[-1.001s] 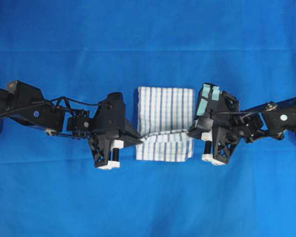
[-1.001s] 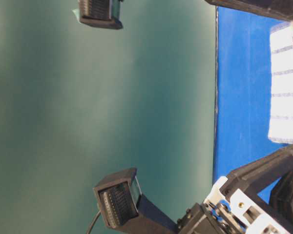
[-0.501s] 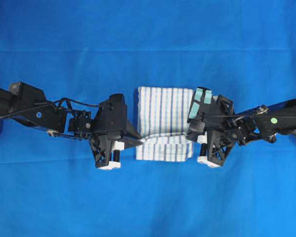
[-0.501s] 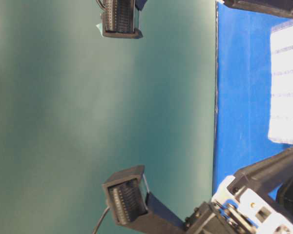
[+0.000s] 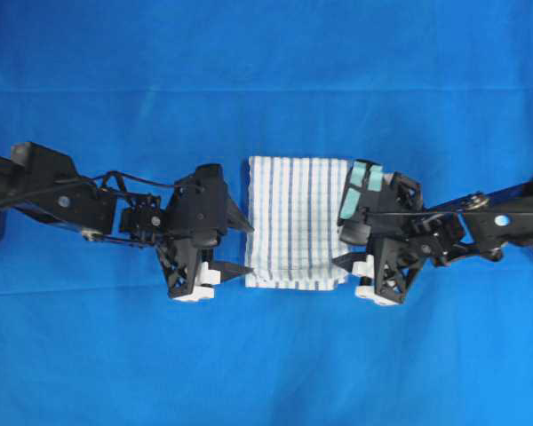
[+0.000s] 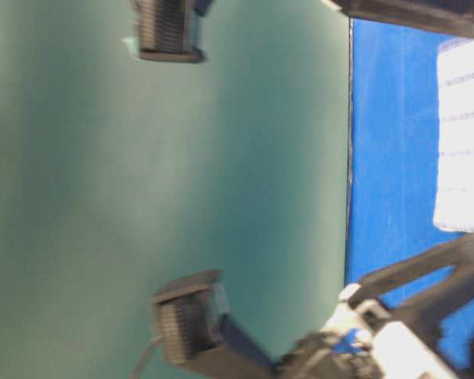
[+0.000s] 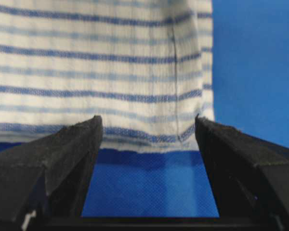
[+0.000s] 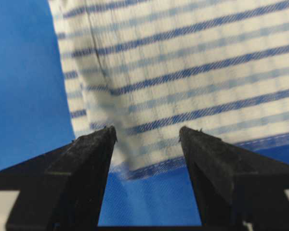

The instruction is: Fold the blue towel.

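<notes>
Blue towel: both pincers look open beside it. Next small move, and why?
Probably back both arms straight away from the blue towel before any regrasp. The left pincer and right pincer stand open with the towel's edge between their fingers, and the towel lies flat as a folded rectangle. Pulling clear first should avoid snagging the near hems and undoing the fold.

Left arm (image 5: 62,200): matte blk links, thin blk cable along top, silver screw heads, white blocks at gripper base. Right arm (image 5: 480,222): same blk build, teal tape strips on wrist cam housing, pale dot marking. Fingers (image 7: 62,159): blk, rough-textured wedges.
</notes>
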